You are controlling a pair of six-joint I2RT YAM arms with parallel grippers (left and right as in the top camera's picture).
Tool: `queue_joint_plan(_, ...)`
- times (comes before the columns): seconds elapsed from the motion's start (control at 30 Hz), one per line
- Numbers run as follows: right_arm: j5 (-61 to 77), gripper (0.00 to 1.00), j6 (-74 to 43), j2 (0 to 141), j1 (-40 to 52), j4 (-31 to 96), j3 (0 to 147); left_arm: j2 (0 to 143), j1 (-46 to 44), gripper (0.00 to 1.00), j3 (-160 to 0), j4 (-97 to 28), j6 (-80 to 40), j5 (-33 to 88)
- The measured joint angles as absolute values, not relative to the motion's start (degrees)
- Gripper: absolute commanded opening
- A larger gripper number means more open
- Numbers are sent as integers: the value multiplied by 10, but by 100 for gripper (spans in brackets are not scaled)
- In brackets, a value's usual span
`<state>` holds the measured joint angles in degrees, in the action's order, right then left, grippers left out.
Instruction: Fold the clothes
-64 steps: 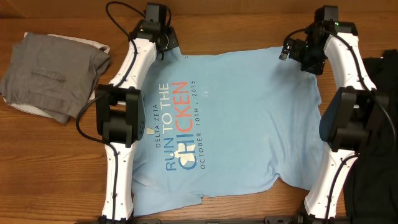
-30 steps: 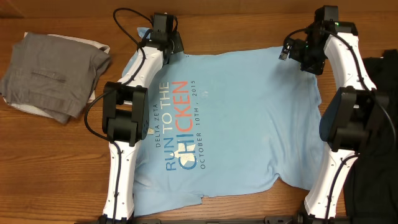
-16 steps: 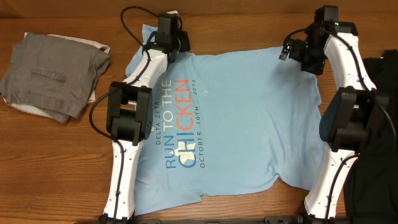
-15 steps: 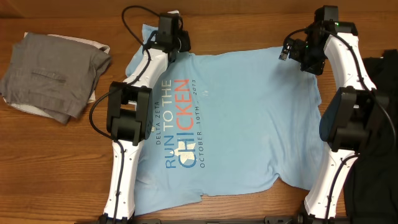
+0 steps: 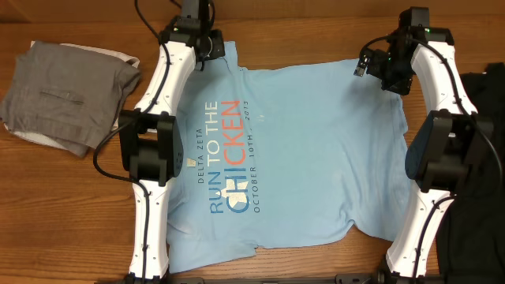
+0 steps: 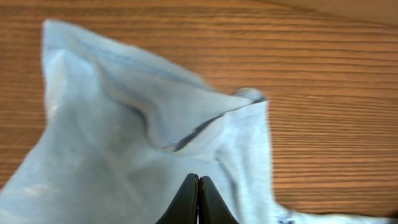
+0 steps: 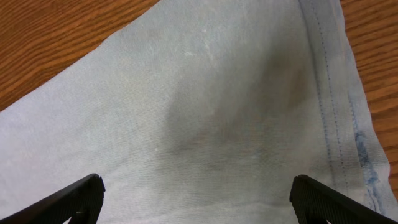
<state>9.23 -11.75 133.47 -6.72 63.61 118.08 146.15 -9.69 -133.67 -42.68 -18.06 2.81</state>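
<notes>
Overhead first: your light blue T-shirt (image 5: pixel 308 150) lies spread flat on the table (image 5: pixel 79 205) between the two arms, print side up. It is a soft matte knit with shallow wrinkles and a wavy near edge. The print (image 5: pixel 225 158), "RUN TO THE CHICKEN" in blue and orange, runs sideways. The table is brown wood with a long straight grain. A folded grey garment (image 5: pixel 67 95) sits at far left, well apart from the shirt. Some dark fabric (image 5: pixel 489 87) shows at the right edge beside the right arm. Your left gripper (image 5: pixel 207 46) is at the far left corner of the shirt, over the sleeve (image 5: pixel 227 54). Your right gripper (image 5: pixel 364 65) is over the far right corner.

Left wrist: your left gripper (image 6: pixel 198 198) has its black jaws pressed together with no gap, tips a little above the cloth. You cannot tell whether any fabric is caught. The T-shirt (image 6: pixel 106 137) is bunched here, with a raised ridge and the sleeve opening gaping as a dark slit. Bare striped wood of the table (image 6: pixel 323 93) surrounds it.

Right wrist: your right gripper (image 7: pixel 196 186) has its jaws spread wide and is pinching nothing. The T-shirt (image 7: pixel 205 106) lies smooth beneath it with a soft shadowed dip. A double-stitched hem (image 7: pixel 329 93) runs down the right side, and the table (image 7: pixel 56 37) shows at the corners.
</notes>
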Motion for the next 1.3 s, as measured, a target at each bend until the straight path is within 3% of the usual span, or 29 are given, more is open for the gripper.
queue_joint_plan(0.97,92,100,-117,1335,-67,636,1181,1527,-116,4,-1336,-362,-213,-44)
queue_joint_plan(1.23,92,100,-117,1335,-67,636,1181,1539,-117,10,-1336,-296,-215,-37)
queue_joint_plan(1.3,92,100,-117,1335,-67,636,1181,1542,-118,18,-1336,-283,-215,-35)
